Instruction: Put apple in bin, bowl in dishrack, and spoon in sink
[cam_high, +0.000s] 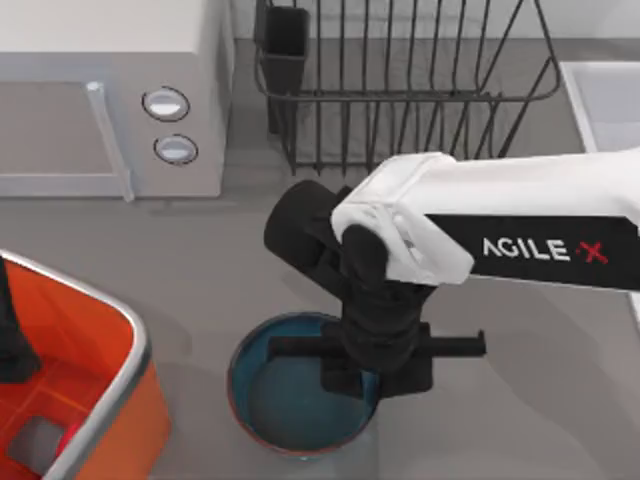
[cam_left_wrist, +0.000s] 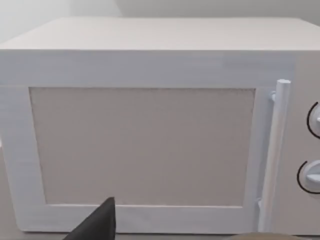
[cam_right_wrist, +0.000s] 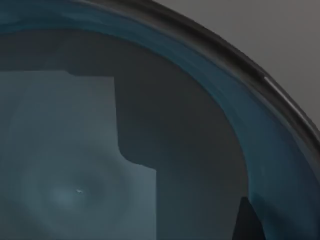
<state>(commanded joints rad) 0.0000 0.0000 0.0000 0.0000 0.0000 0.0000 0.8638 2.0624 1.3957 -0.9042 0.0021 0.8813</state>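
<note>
**Over the bowl's right edge, our right gripper reaches down**

Near the front of the table, a little left of centre, we see the bowl (cam_high: 285, 400) standing upright on the grey table (cam_high: 200, 270), its teal hollow open to the camera and its thin reddish rim showing along the left side. Our right gripper (cam_high: 375, 385) hangs directly above the bowl's right portion, its black body covering that part of the rim; whether its fingers are spread or closed around the rim we cannot tell. From the right wrist camera we look closely into the bowl (cam_right_wrist: 75, 165), with its curved wall sweeping across and one dark fingertip (cam_right_wrist: 245, 222) just inside that wall.

At the table's front left corner sits the bin (cam_high: 110, 400), just left of the bowl and apart from it. A small patch of red, the apple (cam_high: 68, 436), shows on the bin's floor. Our left arm (cam_high: 10, 340) stands over the bin at the far left edge, and we cannot tell how its fingers are set.

Behind the bowl, the dishrack (cam_high: 400, 80) stands at the back centre of the table. The sink (cam_high: 600, 100) lies at the back right. A white microwave (cam_high: 110, 100) with two round knobs fills the back left, and the left wrist camera faces its door (cam_left_wrist: 142, 145).
</note>
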